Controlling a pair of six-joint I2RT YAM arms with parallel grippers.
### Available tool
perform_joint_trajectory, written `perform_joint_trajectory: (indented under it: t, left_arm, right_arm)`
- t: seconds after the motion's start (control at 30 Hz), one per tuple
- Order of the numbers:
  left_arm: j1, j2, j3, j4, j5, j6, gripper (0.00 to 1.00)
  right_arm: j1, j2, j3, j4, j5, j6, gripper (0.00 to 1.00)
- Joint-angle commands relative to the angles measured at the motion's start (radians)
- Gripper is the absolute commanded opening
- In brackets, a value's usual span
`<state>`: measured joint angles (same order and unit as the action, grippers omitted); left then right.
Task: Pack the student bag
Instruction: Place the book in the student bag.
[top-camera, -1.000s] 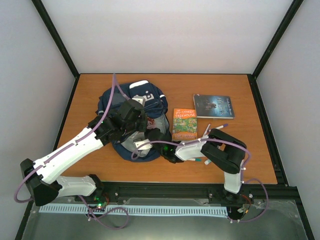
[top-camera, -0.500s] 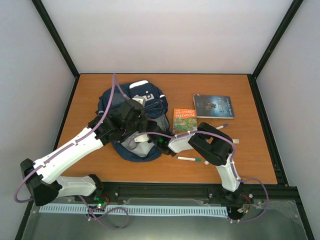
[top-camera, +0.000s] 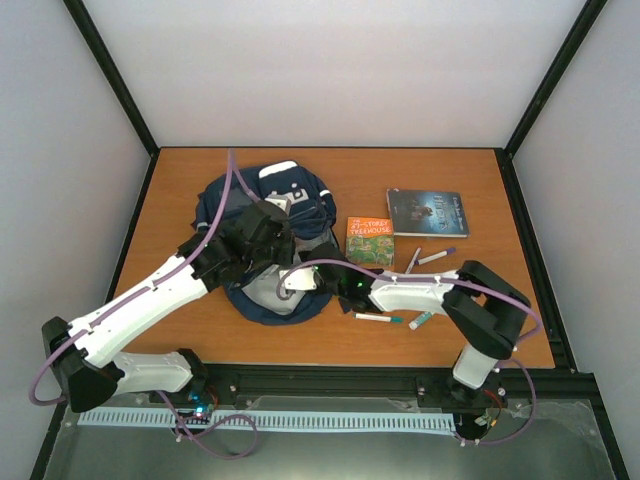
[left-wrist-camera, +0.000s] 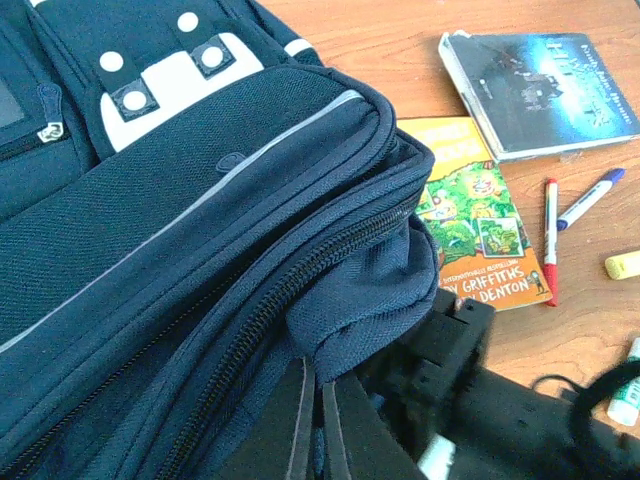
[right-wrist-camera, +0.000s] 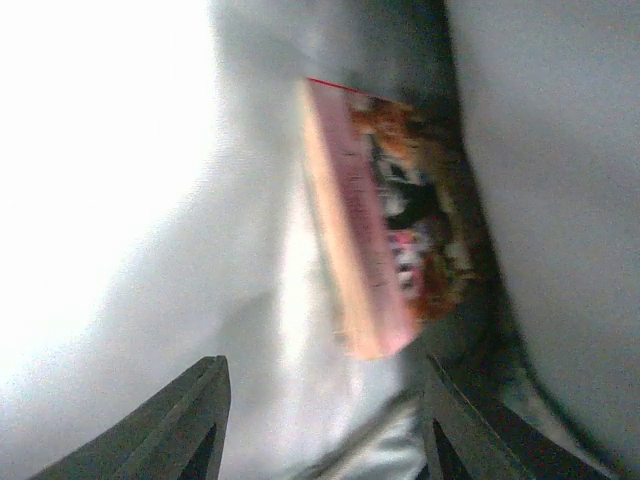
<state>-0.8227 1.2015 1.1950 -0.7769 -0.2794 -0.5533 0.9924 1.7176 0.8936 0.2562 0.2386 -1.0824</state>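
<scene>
Lying on the left half of the desk (top-camera: 170, 200), closer to its far edge than to its near one, the student bag (top-camera: 310, 185) was seen with its unzipped mouth turned toward the near right. The left gripper (left-wrist-camera: 318, 385) was closed on a fold of the bag's navy fabric beside the zip, at the rim of the opening. The right gripper (right-wrist-camera: 320, 420) was reached into that opening with its jaws parted and nothing held between them. Just beyond its fingers, a pink-edged book (right-wrist-camera: 370, 250) was seen against the grey lining, touched by neither finger. An orange paperback (top-camera: 369, 240) was laid just beside the bag near the desk's middle, and a dark book (top-camera: 427, 212) was placed further right. A red marker (top-camera: 413, 260) and a blue-tipped marker (top-camera: 437, 257) were found near the paperback, and a green-capped marker (top-camera: 378, 318) toward the near edge.
</scene>
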Motion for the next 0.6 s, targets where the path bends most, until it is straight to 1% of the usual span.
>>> perform_joint_trajectory:
  t: [0.0,0.23,0.3,0.37,0.57]
  left_arm:
    - [0.015,0.006,-0.005,0.068,-0.011,0.010,0.01]
    - [0.023,0.016,-0.086,0.091,-0.015,0.003,0.01]
    - [0.023,0.022,-0.110,0.095,-0.022,0.004,0.01]
    - [0.025,0.030,-0.133,0.099,-0.031,0.003,0.01]
    - [0.025,0.062,-0.231,0.142,-0.008,-0.015,0.01]
  right_arm:
    - [0.001,-0.111,-0.039,-0.263,-0.186,0.165,0.55]
    - [-0.012,-0.333,-0.090,-0.509,-0.343,0.346,0.56]
    - [-0.037,-0.382,-0.090,-0.580,-0.388,0.407,0.56]
    - [-0.080,-0.426,-0.090,-0.638,-0.437,0.462,0.56]
    - [-0.314,-0.538,-0.047,-0.747,-0.551,0.623,0.56]
